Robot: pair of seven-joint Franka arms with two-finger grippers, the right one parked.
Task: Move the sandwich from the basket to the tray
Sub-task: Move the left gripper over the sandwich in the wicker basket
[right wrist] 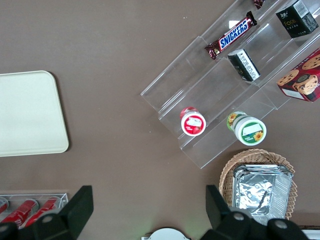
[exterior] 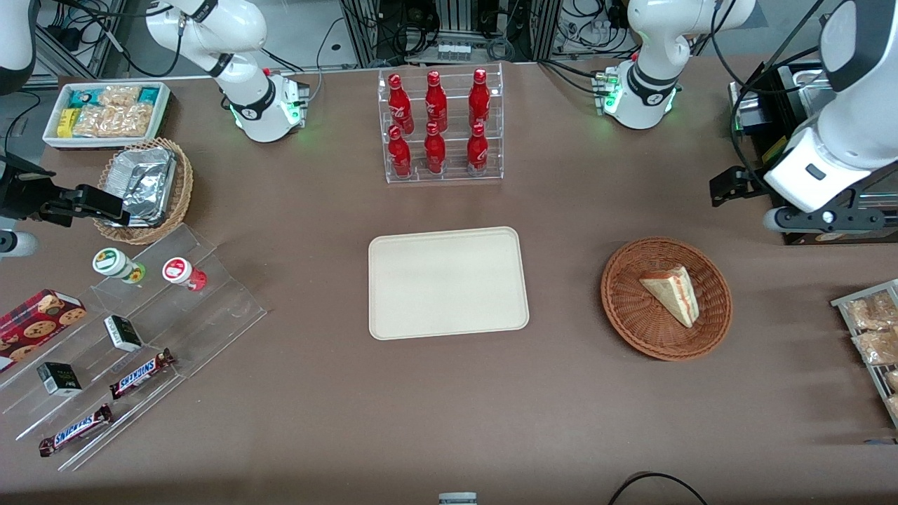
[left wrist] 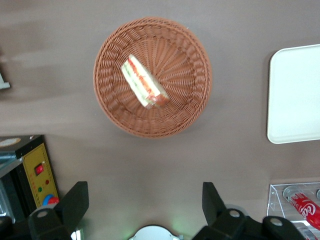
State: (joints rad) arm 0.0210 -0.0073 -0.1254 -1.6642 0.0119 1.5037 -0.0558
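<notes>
The sandwich (exterior: 672, 293) is a pale wedge with red and green filling, lying in the round reddish-brown basket (exterior: 626, 308) toward the working arm's end of the table. The cream tray (exterior: 447, 283) lies flat beside the basket, mid-table, with nothing on it. My left gripper (exterior: 726, 188) hangs above the table, farther from the front camera than the basket and apart from it. In the left wrist view the gripper (left wrist: 145, 200) is open and empty, with the sandwich (left wrist: 144, 82), the basket (left wrist: 192, 107) and a tray corner (left wrist: 295, 95) in sight.
A clear rack of red bottles (exterior: 440, 126) stands farther from the front camera than the tray. A black box with a yellow panel (left wrist: 35, 175) sits near my gripper. A rack of packets (exterior: 870, 330) lies at the working arm's table edge. Stepped acrylic shelves (exterior: 140, 330) lie toward the parked arm's end.
</notes>
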